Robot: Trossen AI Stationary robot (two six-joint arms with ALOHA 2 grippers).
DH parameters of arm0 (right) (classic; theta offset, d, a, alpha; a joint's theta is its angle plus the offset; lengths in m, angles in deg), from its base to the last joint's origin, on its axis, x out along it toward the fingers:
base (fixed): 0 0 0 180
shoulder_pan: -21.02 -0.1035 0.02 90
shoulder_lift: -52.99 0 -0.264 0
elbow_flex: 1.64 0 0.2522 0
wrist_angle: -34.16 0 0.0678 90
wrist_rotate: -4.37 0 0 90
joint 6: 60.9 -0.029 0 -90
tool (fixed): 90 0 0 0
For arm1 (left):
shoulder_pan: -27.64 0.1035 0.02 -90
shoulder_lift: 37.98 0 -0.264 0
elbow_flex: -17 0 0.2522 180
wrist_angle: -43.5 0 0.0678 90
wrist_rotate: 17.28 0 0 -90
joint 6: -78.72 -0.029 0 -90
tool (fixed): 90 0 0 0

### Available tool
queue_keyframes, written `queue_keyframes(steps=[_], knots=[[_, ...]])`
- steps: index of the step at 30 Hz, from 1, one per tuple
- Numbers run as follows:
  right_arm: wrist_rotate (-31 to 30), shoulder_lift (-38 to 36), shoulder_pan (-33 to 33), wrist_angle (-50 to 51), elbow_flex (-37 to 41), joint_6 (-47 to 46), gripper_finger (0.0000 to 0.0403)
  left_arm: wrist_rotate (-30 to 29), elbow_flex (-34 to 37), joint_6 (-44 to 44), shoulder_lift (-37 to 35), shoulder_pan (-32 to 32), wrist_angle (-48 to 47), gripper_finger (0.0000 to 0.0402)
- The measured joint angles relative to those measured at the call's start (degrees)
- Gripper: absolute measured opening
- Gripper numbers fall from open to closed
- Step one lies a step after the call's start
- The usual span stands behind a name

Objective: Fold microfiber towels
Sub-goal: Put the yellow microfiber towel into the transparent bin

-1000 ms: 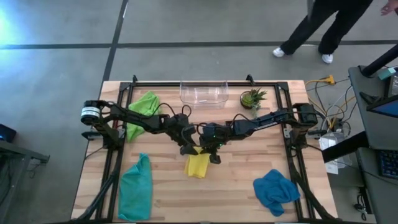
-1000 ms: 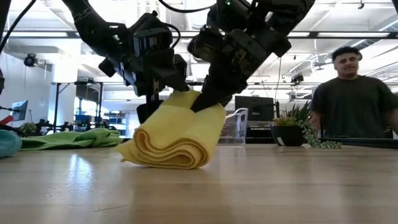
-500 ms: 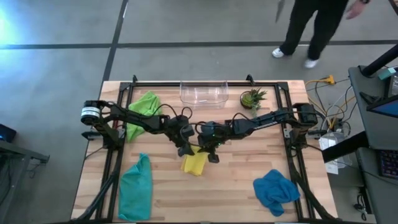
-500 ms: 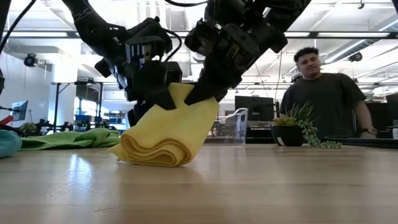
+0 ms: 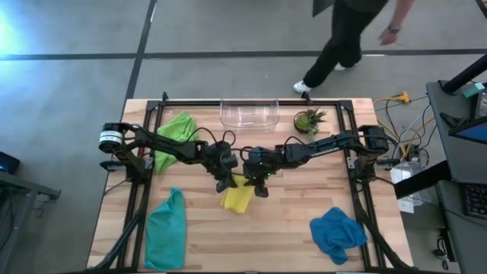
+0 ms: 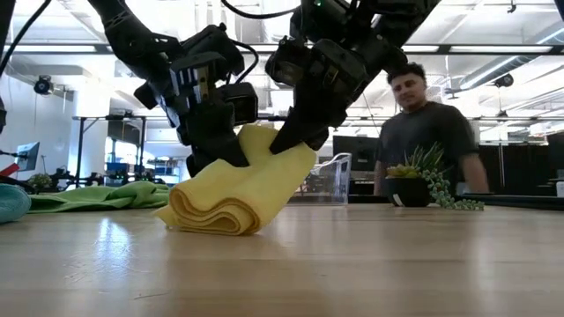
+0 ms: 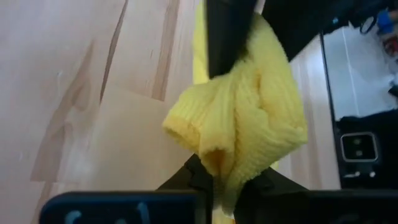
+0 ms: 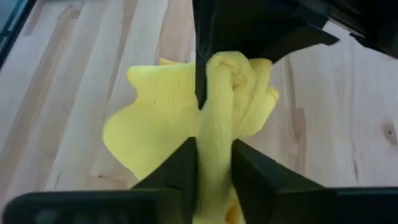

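Yellow microfiber, bunched into a loose roll, sits at the middle of the wooden counter (image 5: 289, 228); this yellow towel (image 5: 237, 198) serves as the landmark for everything else. Farthest to its left, toward the near edge, the teal towel (image 5: 166, 228) lies in a long crumpled strip. Also to the left but toward the far edge, the lime green towel (image 5: 175, 135) is spread loosely under the left arm.

The left gripper (image 5: 223, 181) touches the yellow towel's far left corner; in the left wrist view its jaws are pressed together on a fold of the cloth (image 7: 239, 124). In the low view the towel's lower part rests on the counter in stacked layers (image 6: 233, 189), while its upper edge is lifted between the two grippers. The right gripper (image 5: 259, 185) meets the towel's far right corner, just beside the left one. The right wrist view shows its jaws on either side of a pinched ridge of yellow fabric (image 8: 214, 137), loosening their hold on it.

Beyond the yellow towel, at the counter's far edge, stands a clear plastic bin (image 5: 249, 113), and to its right a small potted plant (image 5: 309, 119). To the right of the yellow towel and nearer, the blue towel (image 5: 336, 230) lies in a rumpled heap. A person (image 6: 425, 132) stands behind the counter, past the plant.
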Motion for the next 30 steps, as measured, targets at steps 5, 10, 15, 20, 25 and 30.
queue_keyframes(steps=[5, 10, 15, 20, 25, 30], knots=[[0.9, -1.9, 1.8, 0.6, 0.0, -1.7, 0.0158, -1.5, 0.0, -5.1, 0.0, -1.0, -1.7, 0.0005], [7.5, -2.5, 3.4, 0.2, 0.0, -4.9, 0.0211, -7.8, -0.3, -10.6, 0.0, -2.5, -4.7, 0.0005], [12.6, -1.5, 3.6, -0.3, 0.0, -7.0, 0.0244, -14.6, -0.5, -14.6, -0.6, -3.7, -5.5, 0.0004], [10.3, -1.3, 4.5, -1.1, 0.0, -5.8, 0.0265, -16.6, -0.6, -18.8, -2.5, -4.6, -5.6, 0.0004], [9.4, -1.3, 6.2, -1.3, 0.0, -4.4, 0.0275, -16.6, -0.9, -19.9, -4.3, -4.8, -5.7, 0.0004], [13.7, 0.2, 6.5, -2.4, 0.0, -4.5, 0.0279, -16.8, -1.8, -21.5, -4.7, -4.9, -6.0, 0.0003]])
